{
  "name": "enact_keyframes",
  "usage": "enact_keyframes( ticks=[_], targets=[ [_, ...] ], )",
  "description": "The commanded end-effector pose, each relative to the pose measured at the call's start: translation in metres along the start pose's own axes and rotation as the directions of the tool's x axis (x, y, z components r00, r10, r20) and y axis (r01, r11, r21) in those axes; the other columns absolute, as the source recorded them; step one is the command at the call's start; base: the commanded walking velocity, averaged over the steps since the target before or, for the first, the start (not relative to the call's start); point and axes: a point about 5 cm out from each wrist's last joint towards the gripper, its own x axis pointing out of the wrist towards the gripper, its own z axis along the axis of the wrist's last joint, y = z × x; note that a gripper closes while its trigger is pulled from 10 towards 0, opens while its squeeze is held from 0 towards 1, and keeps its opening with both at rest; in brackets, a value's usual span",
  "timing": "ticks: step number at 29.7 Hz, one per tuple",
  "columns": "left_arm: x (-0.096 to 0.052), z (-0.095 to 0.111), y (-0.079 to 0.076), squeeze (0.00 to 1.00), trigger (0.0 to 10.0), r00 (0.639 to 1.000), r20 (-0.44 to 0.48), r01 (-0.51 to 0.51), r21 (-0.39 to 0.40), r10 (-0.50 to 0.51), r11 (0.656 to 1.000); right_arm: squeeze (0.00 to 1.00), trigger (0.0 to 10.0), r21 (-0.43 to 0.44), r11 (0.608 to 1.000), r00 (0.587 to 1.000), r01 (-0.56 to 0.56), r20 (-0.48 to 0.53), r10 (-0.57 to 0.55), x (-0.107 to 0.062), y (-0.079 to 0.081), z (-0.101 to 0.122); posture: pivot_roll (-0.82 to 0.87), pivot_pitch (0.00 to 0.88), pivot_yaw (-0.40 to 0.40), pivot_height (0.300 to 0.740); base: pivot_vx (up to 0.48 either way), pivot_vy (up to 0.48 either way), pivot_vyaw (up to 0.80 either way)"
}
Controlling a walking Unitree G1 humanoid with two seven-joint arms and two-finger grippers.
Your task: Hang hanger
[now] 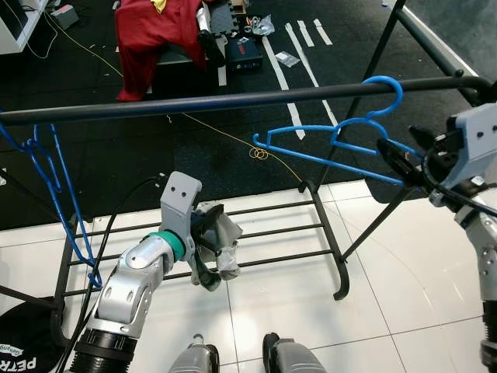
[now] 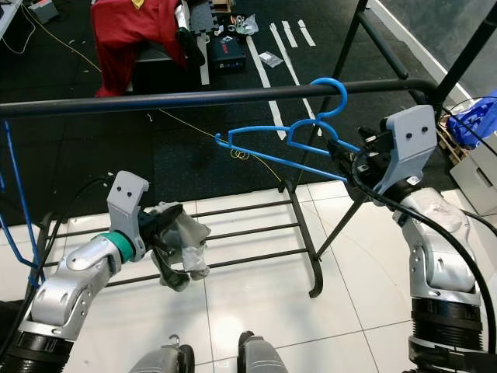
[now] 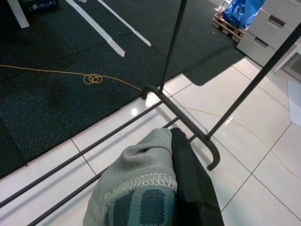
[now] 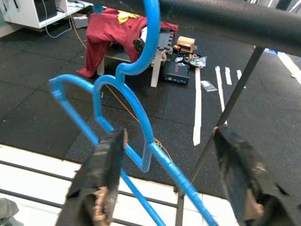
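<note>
A blue plastic hanger [image 1: 326,162] hangs by its hook on the black rail [image 1: 233,99] of a clothes rack, towards the rail's right end. My right gripper [image 2: 349,163] is open at the hanger's right shoulder. In the right wrist view the hanger's [image 4: 149,33] lower bar passes between the spread fingers [image 4: 106,174] without being pinched. My left gripper [image 1: 206,233] is low in front of the rack, shut on a crumpled grey cloth [image 3: 141,179]. A second blue hanger [image 1: 46,171] hangs at the rail's left end.
The rack's low shelf bars [image 1: 256,233] run across white tiles just ahead of my feet [image 1: 241,357]. Beyond lies black matting with a yellow cord [image 1: 260,154], and a red garment [image 1: 151,39] draped over a stool. White drawers [image 3: 273,28] and a blue bag [image 2: 474,116] stand to the right.
</note>
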Motion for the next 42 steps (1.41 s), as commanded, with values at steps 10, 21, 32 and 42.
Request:
enact_keyframes(
  ticks=[10,21,32,42],
  targets=[
    [0.000,-0.004,-0.001,0.00,10.0,1.000,-0.015,0.008,0.007,-0.008,1.000,0.00,10.0,0.061,0.998,0.999,-0.022,0.050,0.019,0.000,-0.004,0.003,-0.07,0.126,0.066,0.740,0.000,0.000,0.00],
    [0.002,-0.004,-0.001,0.00,10.0,1.000,-0.015,0.008,0.005,-0.008,1.000,0.00,10.0,0.159,0.967,0.980,-0.197,0.039,0.194,0.016,-0.003,0.002,-0.08,0.135,0.066,0.740,0.000,0.000,0.00],
    [0.001,-0.003,0.001,0.00,10.0,1.000,-0.014,-0.004,0.003,0.004,1.000,0.00,10.0,0.139,0.963,0.966,-0.233,-0.085,0.246,0.040,-0.006,-0.003,-0.07,0.133,0.060,0.740,0.000,0.000,0.00],
    [0.002,-0.003,0.000,0.00,10.0,1.000,-0.010,0.000,0.005,0.000,1.000,0.00,10.0,0.101,0.973,0.969,-0.207,-0.112,0.218,0.049,-0.016,0.002,-0.07,0.126,0.060,0.740,0.000,0.000,0.00]
  ],
)
